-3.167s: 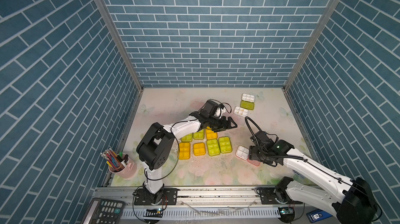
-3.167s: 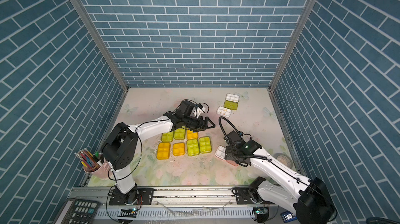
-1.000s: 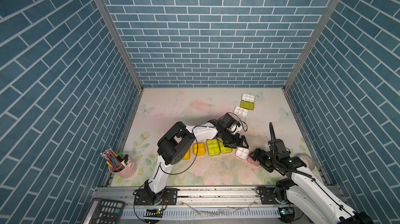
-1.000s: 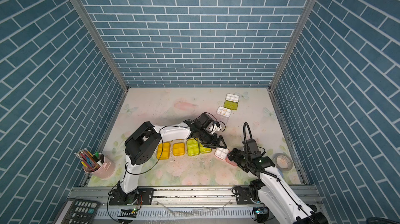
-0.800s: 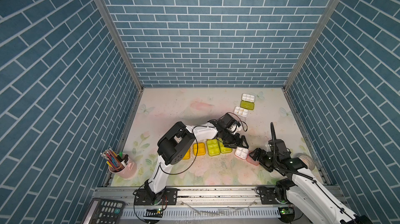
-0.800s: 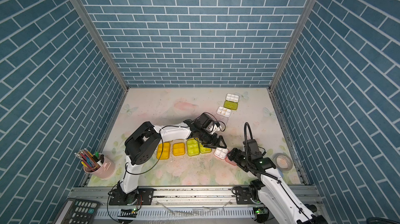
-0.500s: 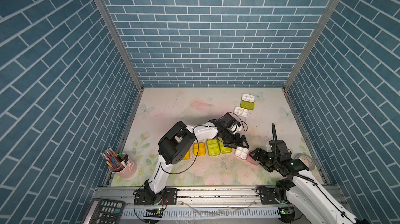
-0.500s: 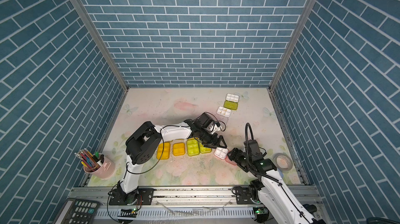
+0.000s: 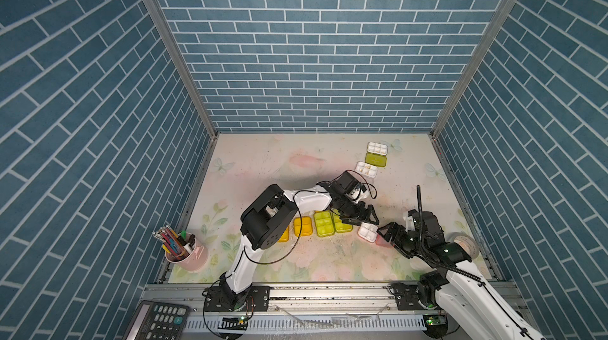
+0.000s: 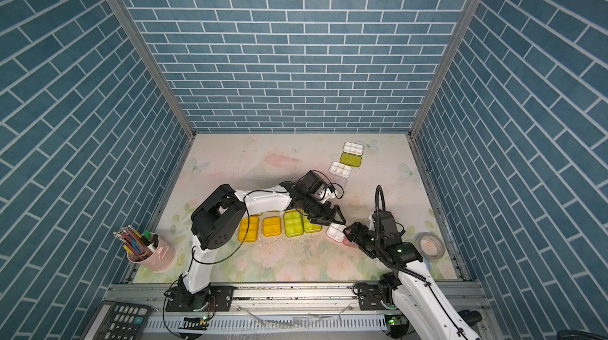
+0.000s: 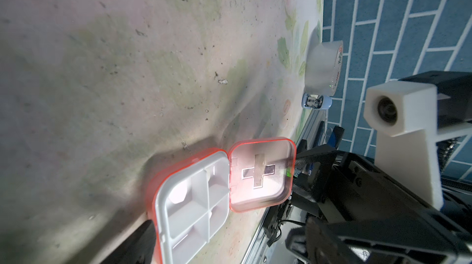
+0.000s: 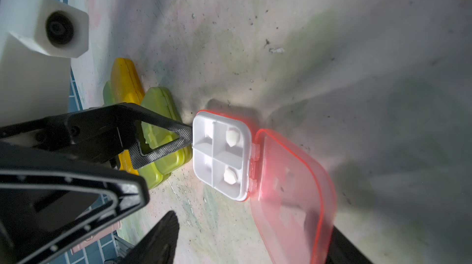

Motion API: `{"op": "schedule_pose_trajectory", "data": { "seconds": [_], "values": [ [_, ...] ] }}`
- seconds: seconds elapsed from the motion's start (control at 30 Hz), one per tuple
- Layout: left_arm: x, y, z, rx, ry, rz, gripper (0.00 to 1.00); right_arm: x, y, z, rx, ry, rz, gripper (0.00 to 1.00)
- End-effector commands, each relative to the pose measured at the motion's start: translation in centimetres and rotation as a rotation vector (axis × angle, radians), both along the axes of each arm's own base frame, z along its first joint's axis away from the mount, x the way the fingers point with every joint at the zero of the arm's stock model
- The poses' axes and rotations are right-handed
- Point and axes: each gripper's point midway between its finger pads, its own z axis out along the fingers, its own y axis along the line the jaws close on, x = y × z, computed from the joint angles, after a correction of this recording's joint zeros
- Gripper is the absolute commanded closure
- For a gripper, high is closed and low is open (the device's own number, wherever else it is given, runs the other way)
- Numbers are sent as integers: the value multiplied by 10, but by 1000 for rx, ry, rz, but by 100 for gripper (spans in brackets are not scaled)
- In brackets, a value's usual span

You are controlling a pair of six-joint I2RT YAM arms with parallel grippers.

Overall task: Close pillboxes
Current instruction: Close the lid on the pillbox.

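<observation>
Surface: soiled floral mat [image 9: 279,164], blue brick-pattern walls [image 9: 312,58] on three sides; far half mostly bare, tape roll [image 9: 464,248] at right edge. Item: pink pillbox [image 9: 367,232], lid up, front right. Claws: left gripper [image 9: 362,221] jaws spread, one finger [image 12: 184,135] touching the tray [image 12: 219,155]; right gripper [image 9: 387,235] jaws parted astride the lid [image 12: 293,186]

Blue brick walls [image 9: 312,58] x3, alu corner posts [image 9: 172,49], pale floral tabletop [image 9: 263,164], even light.

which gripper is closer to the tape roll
Right. The right gripper sits by the pink pillbox on the tape roll side; the left gripper is across that pillbox, farther off.
</observation>
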Motion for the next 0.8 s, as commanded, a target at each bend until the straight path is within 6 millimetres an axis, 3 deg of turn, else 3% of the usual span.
{"op": "schedule_pose_trajectory", "data": {
  "seconds": [0.0,0.43,0.77],
  "values": [
    [-3,-7,7,-58,22,-12,8,12,9,24,52,-45,6,21],
    [16,0,21,-111,22,85,8,24,14,36,47,-69,26,22],
    [64,35,74,-175,-82,207,8,35,20,40,50,-64,46,22]
  ]
}}
